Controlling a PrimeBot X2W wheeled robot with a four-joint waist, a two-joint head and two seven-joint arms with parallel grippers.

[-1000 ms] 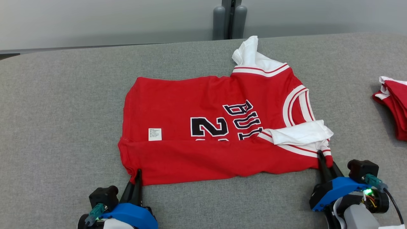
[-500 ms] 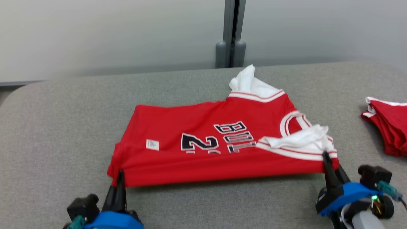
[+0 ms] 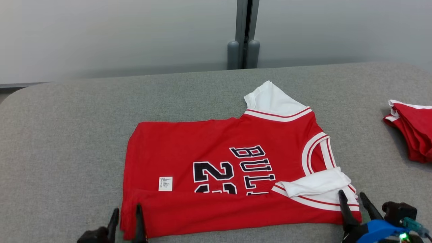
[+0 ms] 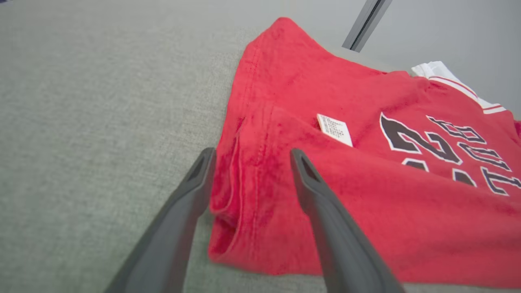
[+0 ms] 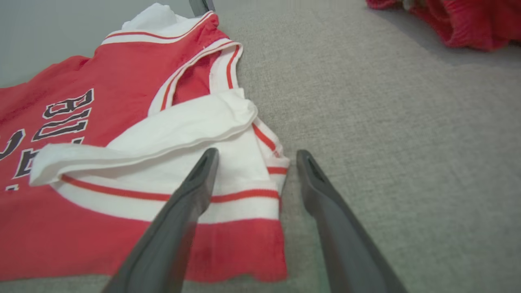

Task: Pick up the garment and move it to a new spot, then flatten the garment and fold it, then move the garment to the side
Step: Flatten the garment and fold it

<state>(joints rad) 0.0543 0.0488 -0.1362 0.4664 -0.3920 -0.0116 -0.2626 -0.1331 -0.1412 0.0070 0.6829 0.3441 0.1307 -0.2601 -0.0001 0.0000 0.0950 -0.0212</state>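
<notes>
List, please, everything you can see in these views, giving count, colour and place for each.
Short-sleeved fabric jersey: one, red with white sleeves and black lettering, spread mid-table, near edge folded over.
Small rectangular label: one, white, on the jersey's left part.
Pile of garments: one, red with white trim, table's right edge.
Cloth-covered table: one, grey, under everything.
Vertical post: one, grey, behind the table's far edge.
Left gripper: one, dark fingers, open, astride the jersey's near left corner.
Right gripper: one, dark fingers, open, at the jersey's near right corner.
</notes>
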